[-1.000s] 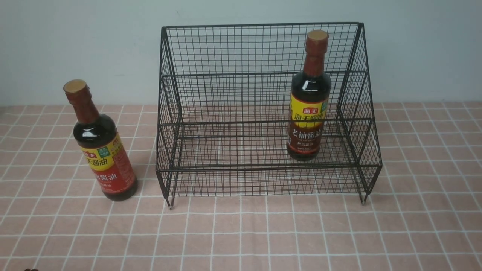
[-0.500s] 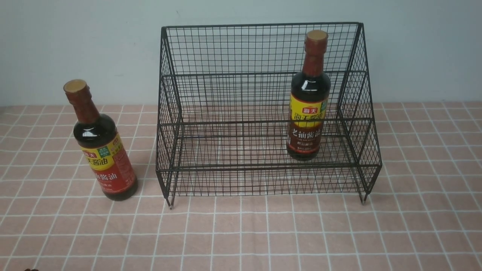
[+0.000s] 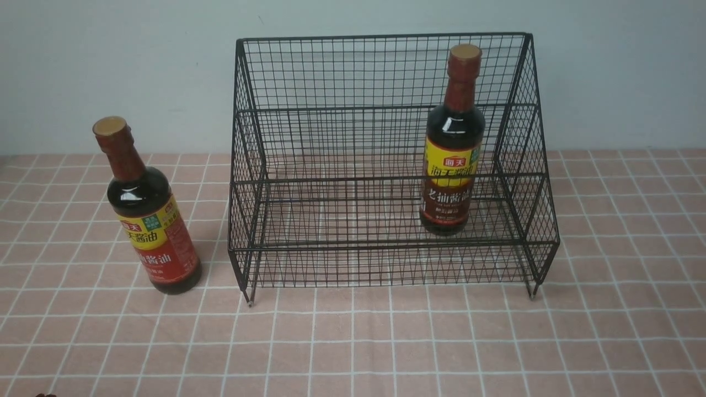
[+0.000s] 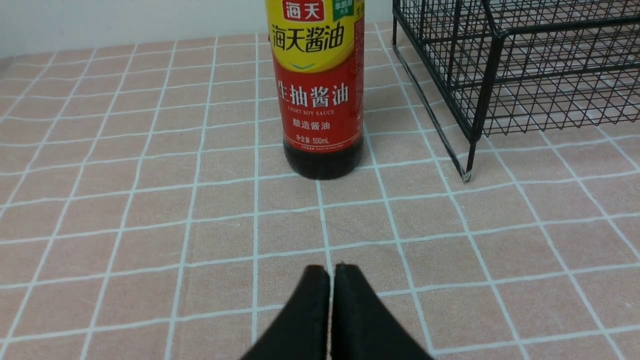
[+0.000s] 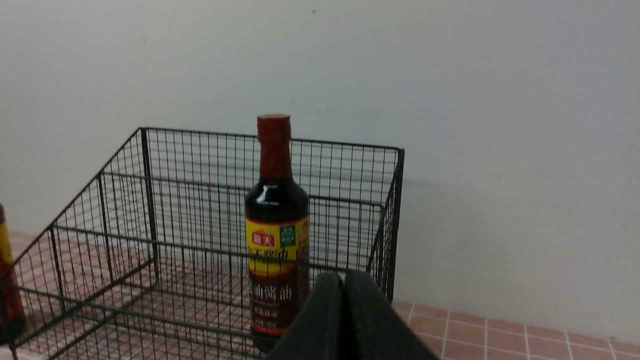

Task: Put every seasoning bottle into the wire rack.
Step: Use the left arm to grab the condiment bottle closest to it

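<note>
Here's the pink-checked surface point(image 3: 353, 342), white grid lines running right across it, a pale wall behind its far edge. Dominating the far half, about midway between the left and right edges, stands the black wire rack point(image 3: 380, 36), two stepped tiers on short feet, its back against the far edge.

And there's one bottle already home: the brown-label bottle point(image 3: 452, 165) stands upright inside the rack, at the right end of the lower front tier, tan cap reaching nearly to the rack's top rim. The right wrist view shows it too point(image 5: 276, 235), behind the front rail.

Over on the left, the red-label bottle point(image 3: 151, 231) is outside, upright on the surface itself, near the rack's left side but apart from it, towards the far-left corner. In the left wrist view it fills the top of the picture point(image 4: 320, 100), with the rack's front left foot just off to one side.

Now the arms. The left end effector point(image 4: 331, 272) hangs over the surface, facing the red-label bottle but apart from it, fingers pressed together, gripping nothing. The right end effector point(image 5: 344, 281) is likewise closed and empty, pointing at the rack's right end.
</note>
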